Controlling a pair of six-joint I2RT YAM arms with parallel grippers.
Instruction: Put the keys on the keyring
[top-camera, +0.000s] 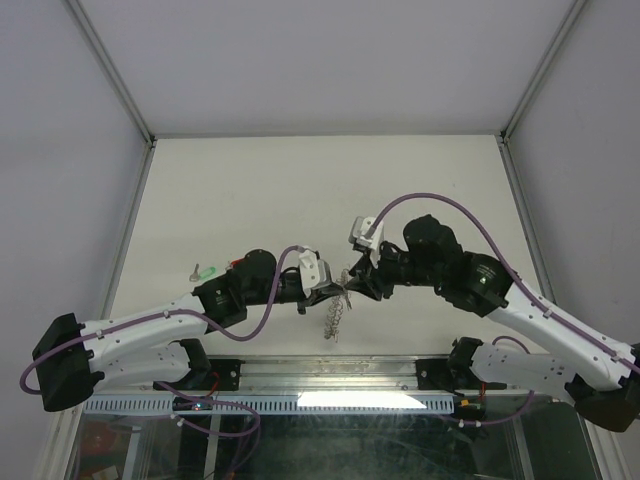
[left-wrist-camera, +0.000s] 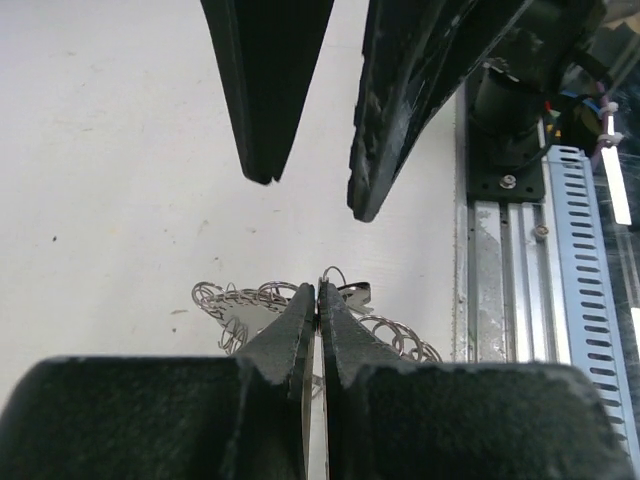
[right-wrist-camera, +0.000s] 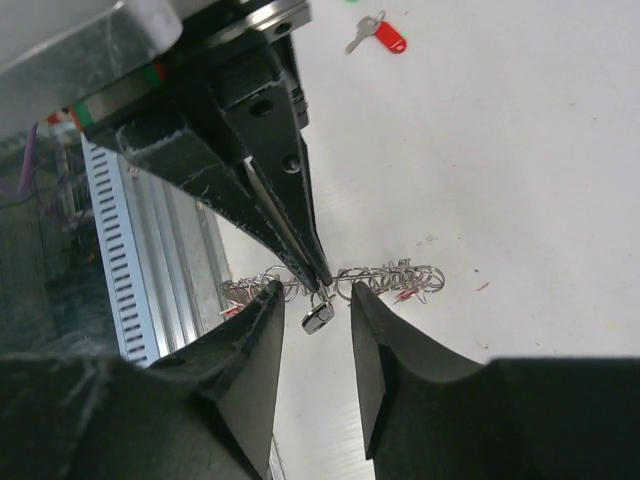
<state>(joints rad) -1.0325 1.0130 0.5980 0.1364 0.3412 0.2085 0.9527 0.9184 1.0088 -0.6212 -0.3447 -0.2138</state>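
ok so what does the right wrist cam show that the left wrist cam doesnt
Only the right wrist view: a red-headed key lying loose on the table, and a small silver piece hanging just below the pinch. Only the left wrist view: a black bolted mount at the right side. Both: the keyring with its looped silvery fringe, the left gripper shut on it, and the right gripper open close by.
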